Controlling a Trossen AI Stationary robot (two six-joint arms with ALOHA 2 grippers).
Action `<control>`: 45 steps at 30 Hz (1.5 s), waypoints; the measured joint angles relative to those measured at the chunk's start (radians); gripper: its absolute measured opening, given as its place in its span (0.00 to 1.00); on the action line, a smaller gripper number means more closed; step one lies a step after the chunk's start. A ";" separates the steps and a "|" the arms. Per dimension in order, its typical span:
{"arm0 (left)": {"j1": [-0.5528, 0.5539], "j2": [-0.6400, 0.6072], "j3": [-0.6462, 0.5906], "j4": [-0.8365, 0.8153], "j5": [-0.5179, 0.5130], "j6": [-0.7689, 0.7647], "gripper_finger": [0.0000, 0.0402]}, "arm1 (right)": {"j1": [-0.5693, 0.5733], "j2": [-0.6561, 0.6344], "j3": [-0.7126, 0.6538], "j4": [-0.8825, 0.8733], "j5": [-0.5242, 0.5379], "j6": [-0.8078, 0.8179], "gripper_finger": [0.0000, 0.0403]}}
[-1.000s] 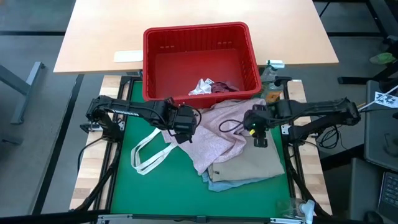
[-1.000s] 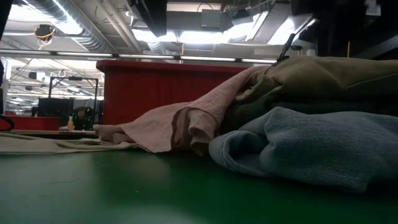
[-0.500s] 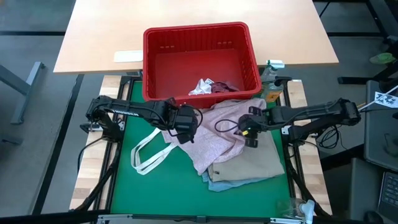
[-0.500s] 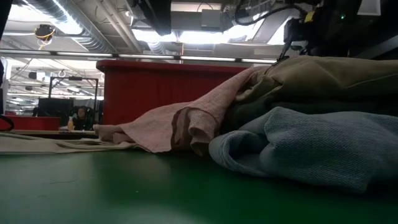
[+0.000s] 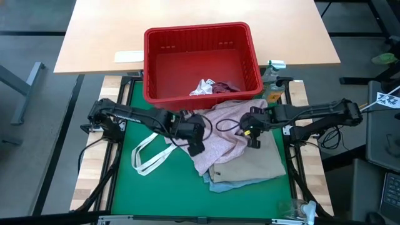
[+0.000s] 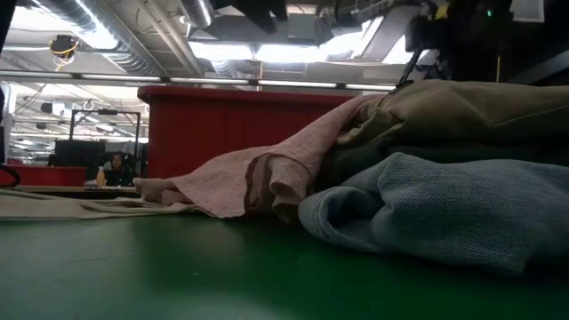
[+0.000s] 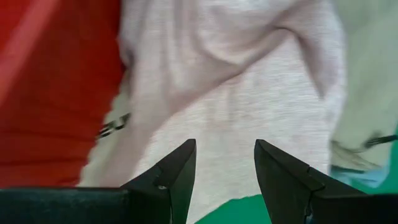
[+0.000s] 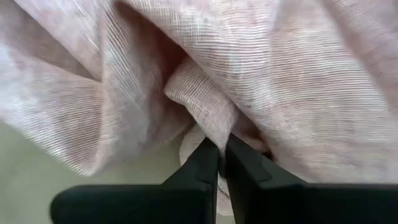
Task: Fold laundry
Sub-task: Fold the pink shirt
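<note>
The laundry lies heaped on the green mat [image 5: 156, 194]. A mottled pink garment [image 5: 219, 134] is on top, a beige-khaki one [image 5: 250, 167] lies under it, and a light blue one [image 5: 228, 185] is at the bottom. My right gripper [image 5: 253, 141] is down on the pink garment's right part, shut on a fold of it [image 8: 222, 142]. My left gripper [image 5: 196, 147] hovers open over the garment's left part [image 7: 224, 144] and touches nothing. In the low view the pink garment [image 6: 258, 173] drapes off the khaki one [image 6: 462, 111] onto the mat. My right gripper pinches a raised fold of the pink garment [image 8: 208, 118] between its two fingertips. The fingers come from above, slanting down. The cloth around the fold is slack and wrinkled and still rests on the khaki garment beneath.
A red slotted basket [image 5: 200, 37] stands at the mat's far edge, with a small white piece and maroon cloth [image 5: 209, 86] inside. A white tote bag [image 5: 150, 156] with loop handles lies left of the pile. Green mat shows bare at the near left.
My left gripper has swung toward the table's right and near edge, out over the pink garment's left part, and tipped. My right gripper has sunk and shifted a little toward the table's left onto the pink garment. The pile has kept its shape.
</note>
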 joint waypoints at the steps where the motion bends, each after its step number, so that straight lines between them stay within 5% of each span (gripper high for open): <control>1: -0.009 0.008 0.000 0.018 0.001 0.000 0.39 | 0.000 0.000 0.025 -0.023 0.000 0.000 0.07; 14: -0.157 0.227 0.000 0.150 0.048 -0.072 0.39 | 0.000 -0.002 0.261 -0.168 0.000 -0.023 0.02; 35: -0.202 0.405 0.000 0.228 0.021 -0.161 0.39 | 0.000 -0.001 0.267 -0.193 -0.014 -0.023 0.01; 45: -0.171 0.414 -0.001 0.099 -0.036 -0.233 0.34 | 0.000 -0.001 0.267 -0.191 -0.057 -0.023 0.01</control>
